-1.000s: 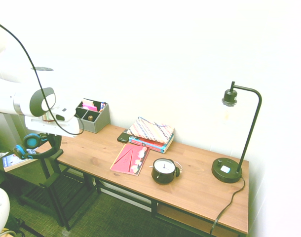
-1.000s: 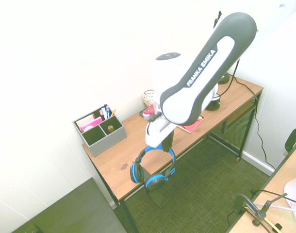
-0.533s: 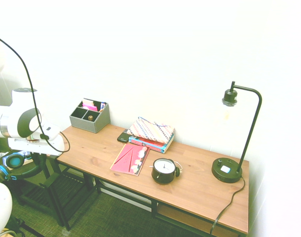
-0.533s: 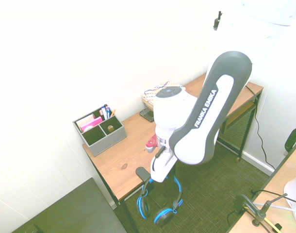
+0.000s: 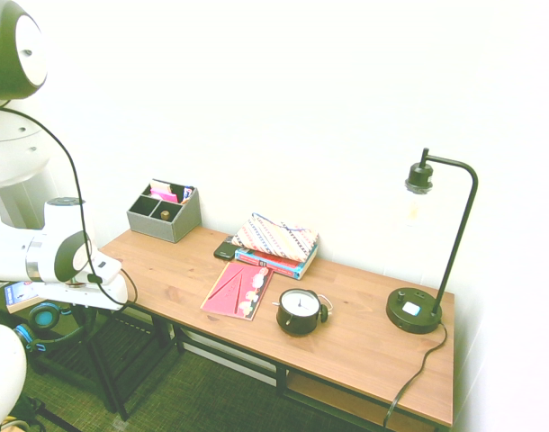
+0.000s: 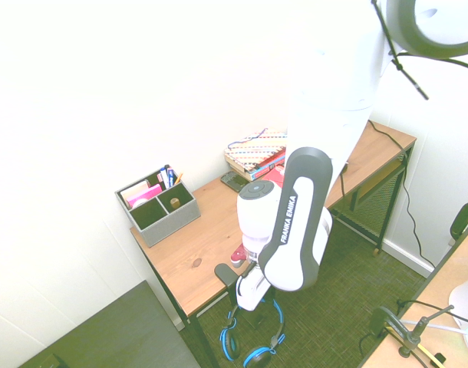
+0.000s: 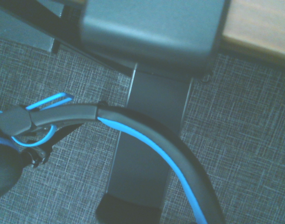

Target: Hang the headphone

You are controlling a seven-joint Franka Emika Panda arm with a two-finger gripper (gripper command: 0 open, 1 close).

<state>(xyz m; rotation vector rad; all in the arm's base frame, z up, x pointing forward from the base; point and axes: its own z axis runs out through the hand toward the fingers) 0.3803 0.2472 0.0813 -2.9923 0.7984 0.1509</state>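
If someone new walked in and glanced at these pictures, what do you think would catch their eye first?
Probably the big white robot arm bent low off the end of the wooden desk, with the blue-trimmed headphone dangling beneath the gripper well above the floor, beside a dark hook at the desk's edge. Next, the tall black desk lamp at the far end and the round black alarm clock near the front edge.
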